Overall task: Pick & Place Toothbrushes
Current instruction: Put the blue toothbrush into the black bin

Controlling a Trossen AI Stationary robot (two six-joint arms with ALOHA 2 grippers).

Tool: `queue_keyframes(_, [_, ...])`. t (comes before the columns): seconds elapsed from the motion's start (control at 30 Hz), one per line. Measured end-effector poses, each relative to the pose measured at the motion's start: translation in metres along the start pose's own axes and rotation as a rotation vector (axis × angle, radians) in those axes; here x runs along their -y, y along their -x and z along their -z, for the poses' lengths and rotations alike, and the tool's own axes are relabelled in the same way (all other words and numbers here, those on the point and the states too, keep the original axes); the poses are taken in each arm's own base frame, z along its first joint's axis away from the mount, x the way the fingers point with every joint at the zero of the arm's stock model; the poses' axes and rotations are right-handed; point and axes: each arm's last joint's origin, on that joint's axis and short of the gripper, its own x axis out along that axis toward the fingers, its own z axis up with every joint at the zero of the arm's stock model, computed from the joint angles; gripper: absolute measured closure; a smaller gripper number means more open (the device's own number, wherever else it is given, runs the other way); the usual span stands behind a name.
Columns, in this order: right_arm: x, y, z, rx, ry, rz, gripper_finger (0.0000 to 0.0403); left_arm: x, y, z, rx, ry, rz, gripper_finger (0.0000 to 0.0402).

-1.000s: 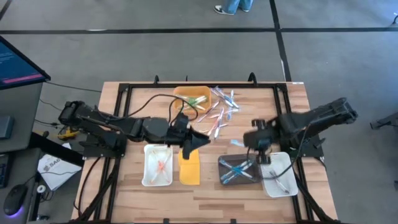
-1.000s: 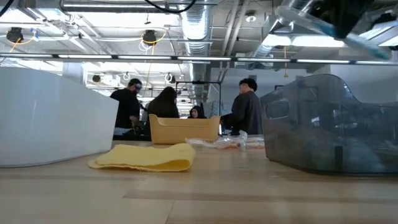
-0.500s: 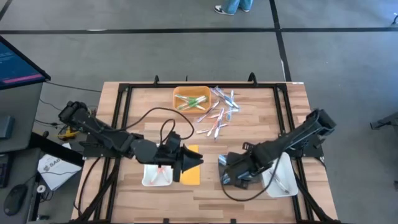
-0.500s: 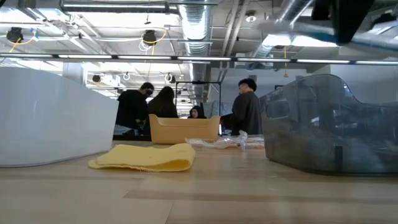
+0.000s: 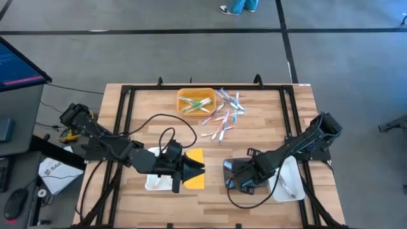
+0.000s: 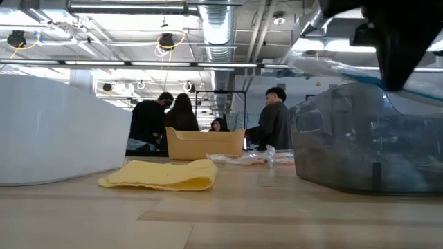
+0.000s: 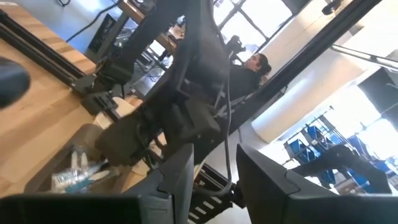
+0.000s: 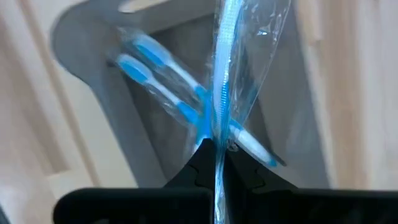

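toothbrushes (image 5: 222,114) scattered on wood table (image 5: 267,108); people (image 6: 275,126) stand behind.

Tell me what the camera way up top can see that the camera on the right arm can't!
Only the high view shows the orange bin, the loose toothbrushes scattered beside it, the yellow cloth, and the left gripper above that cloth. Only the right wrist view shows the right gripper shut on a blue wrapped toothbrush, with other blue toothbrushes lying below. Both show the grey tray.
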Motion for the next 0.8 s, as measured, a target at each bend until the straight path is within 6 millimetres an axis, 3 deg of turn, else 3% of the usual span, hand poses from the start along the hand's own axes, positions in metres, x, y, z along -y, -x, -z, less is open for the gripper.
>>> queue_keyframes(0.17, [0.000, -0.018, 0.006, -0.019, -0.024, -0.045, 0.0403, 0.001, 0.001, 0.000, 0.023, -0.002, -0.019, 0.0285])
queue_keyframes(0.8, [0.018, -0.047, 0.010, -0.114, -0.040, -0.075, 0.0395, 0.000, 0.001, -0.001, 0.048, -0.007, -0.035, 0.0285])
